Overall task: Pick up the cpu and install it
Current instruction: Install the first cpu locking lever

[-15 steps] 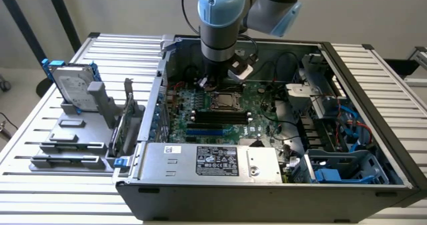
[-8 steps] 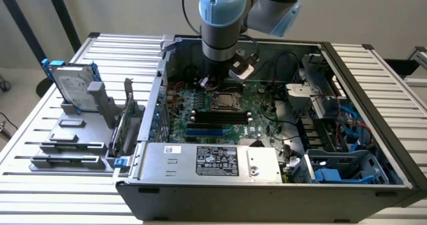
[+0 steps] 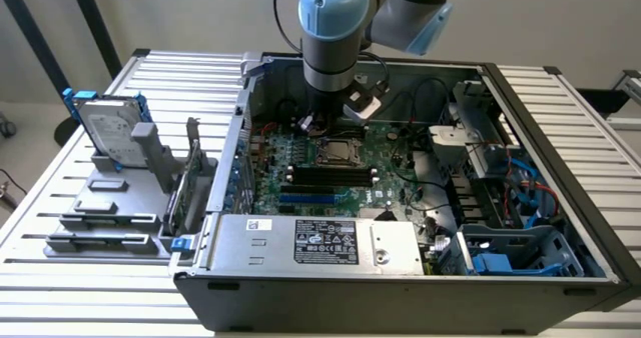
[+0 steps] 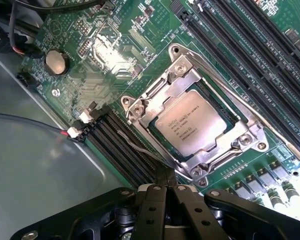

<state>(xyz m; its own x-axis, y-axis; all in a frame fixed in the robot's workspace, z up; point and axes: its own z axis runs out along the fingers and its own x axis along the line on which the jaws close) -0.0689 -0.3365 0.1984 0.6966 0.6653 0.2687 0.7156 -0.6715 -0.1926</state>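
We see the cpu [image 4: 191, 122] sitting flat inside the socket frame [image 4: 192, 117] on the motherboard [image 4: 120, 55], silver top up w/ printed text showing; in the exterior view the cpu [image 3: 335, 152] sits toward the far edge of the board, inside the open pc case [image 3: 401, 293]. Black ram slots [image 4: 270, 65] run along one side of the socket, more slots on the other side. A round coin battery [image 4: 56, 62] sits further off on the board. The gripper [image 4: 165, 187] hangs just above the socket's edge, fingers pressed together, nothing between them, not touching the cpu. In the exterior view the gripper [image 3: 323, 125] is just beyond the socket. Outside the case, near the table's edge at the exterior view's left, a hard drive [image 3: 108, 131] w/ blue frame stands upright in a grey holder [image 3: 110, 203].
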